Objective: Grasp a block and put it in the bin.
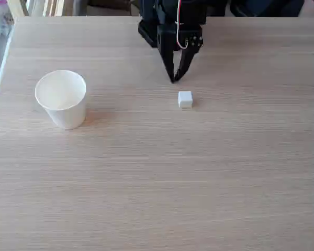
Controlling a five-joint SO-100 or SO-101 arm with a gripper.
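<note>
Fixed view. The bin (61, 98), a white paper cup, stands upright near the surface's (157, 183) left edge, mouth open and apparently empty. Well apart to its right, the block (185, 99) rests alone at mid-surface. Just behind it, toward the far edge, the claw (174, 79) points down, tips pressed together, pinching nothing. Judged step: approach before grasp; next, spread the tips and lower over the block. Open surface lies between block and bin.
</note>
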